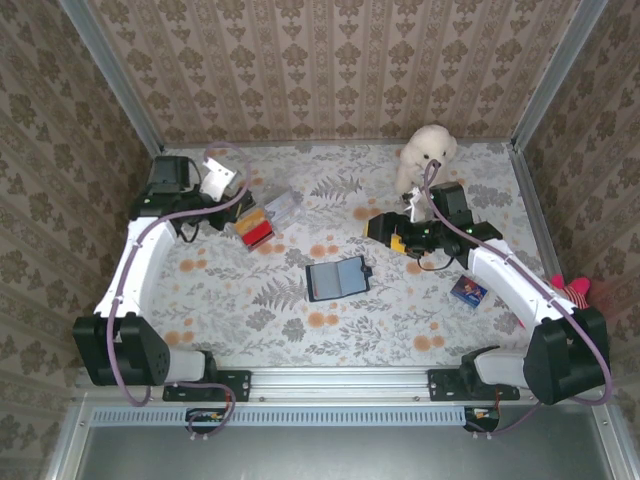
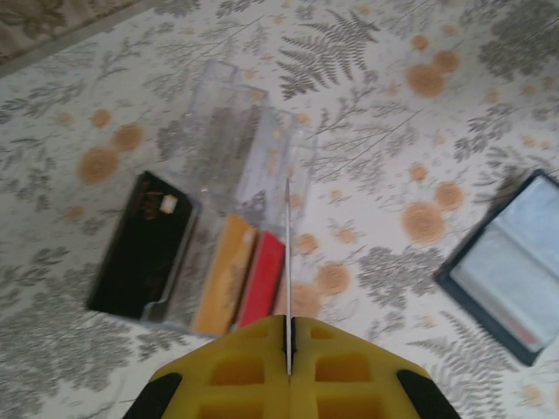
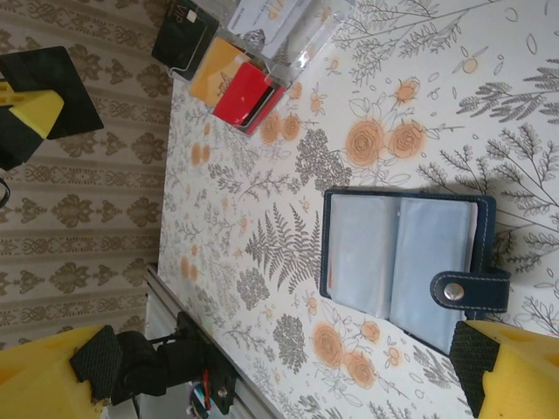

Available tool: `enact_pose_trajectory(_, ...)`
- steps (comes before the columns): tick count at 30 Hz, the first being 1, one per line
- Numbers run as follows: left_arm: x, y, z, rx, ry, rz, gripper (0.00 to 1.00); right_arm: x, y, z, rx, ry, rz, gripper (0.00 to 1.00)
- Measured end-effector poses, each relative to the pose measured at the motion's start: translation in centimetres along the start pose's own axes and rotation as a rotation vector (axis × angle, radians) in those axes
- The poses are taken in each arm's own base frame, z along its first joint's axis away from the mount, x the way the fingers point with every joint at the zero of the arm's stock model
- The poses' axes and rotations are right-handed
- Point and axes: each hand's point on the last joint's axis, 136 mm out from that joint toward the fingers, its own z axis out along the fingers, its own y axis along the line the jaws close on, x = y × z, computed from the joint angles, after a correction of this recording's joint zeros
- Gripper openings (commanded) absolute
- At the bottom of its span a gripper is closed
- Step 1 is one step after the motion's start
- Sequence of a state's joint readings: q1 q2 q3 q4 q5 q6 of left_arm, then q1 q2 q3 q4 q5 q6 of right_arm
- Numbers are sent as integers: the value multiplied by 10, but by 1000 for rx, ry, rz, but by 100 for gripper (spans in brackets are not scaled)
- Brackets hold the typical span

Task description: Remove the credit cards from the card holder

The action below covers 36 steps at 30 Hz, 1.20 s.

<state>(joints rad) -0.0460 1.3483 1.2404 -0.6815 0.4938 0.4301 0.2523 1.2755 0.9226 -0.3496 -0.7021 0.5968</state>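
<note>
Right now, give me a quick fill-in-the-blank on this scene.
1. The card holder lies ____ on the table.
2. Between the black card and the red card sits the ____ card.
3. The right fingers stand ____.
4. The left fingers, pinching a thin edge-on card, are ____.
Missing: open; yellow-orange; open; shut.

The place is a robot test cell dressed up like a home room, probably inside a lab. Damask wallpaper lines the far and side walls, and a floral cloth covers the table. Bare aluminium posts frame the corners. The left arm and right arm are bolted to a metal rail at the near edge. A plush toy sits far right.
</note>
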Motion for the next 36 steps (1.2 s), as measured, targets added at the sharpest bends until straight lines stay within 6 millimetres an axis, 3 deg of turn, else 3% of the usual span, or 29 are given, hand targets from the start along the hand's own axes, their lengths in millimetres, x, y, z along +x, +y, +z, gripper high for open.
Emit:
enact_pose_trajectory(5, 0, 11, 0, -7, 1, 89, 0, 2, -1, -4, 29, 15, 12, 100)
enact_pose_trajectory(13, 7, 22, 21, 31, 67, 212, 0, 1, -3, -2, 36, 20, 39, 100)
enact_pose_trajectory(20, -1, 34, 28, 64, 134, 371, 0, -16, 6, -3, 49, -4, 54, 100)
enact_pose_trajectory(36, 15, 71, 93, 116, 373, 451, 0, -22, 1, 5, 61, 10, 93, 100)
